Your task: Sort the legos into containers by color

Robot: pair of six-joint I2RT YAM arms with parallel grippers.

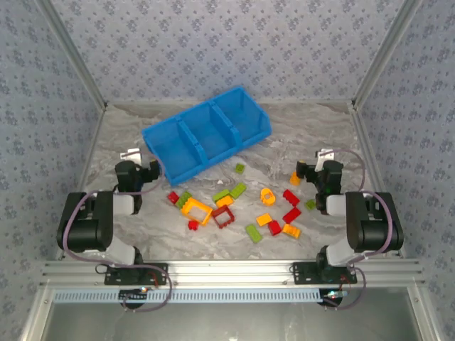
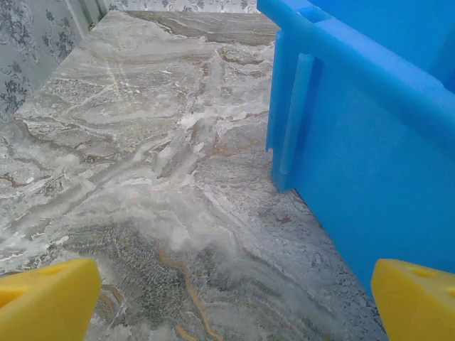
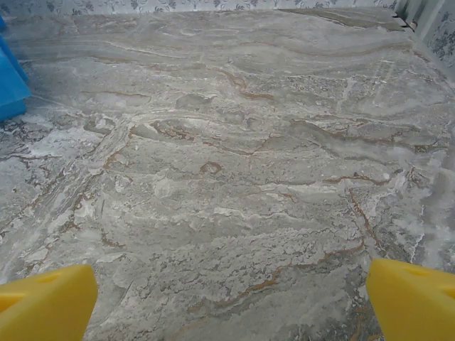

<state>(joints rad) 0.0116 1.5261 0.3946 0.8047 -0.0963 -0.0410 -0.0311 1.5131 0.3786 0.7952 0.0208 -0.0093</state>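
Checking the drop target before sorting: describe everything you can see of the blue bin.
The blue bin is one bright plastic-looking tray, two dividers splitting it into three side-by-side compartments, all empty. It stands upright, turned diagonally on the marbled table, behind the scattered bricks, none touching it. Its ribbed outer wall sits close beside the left claw.
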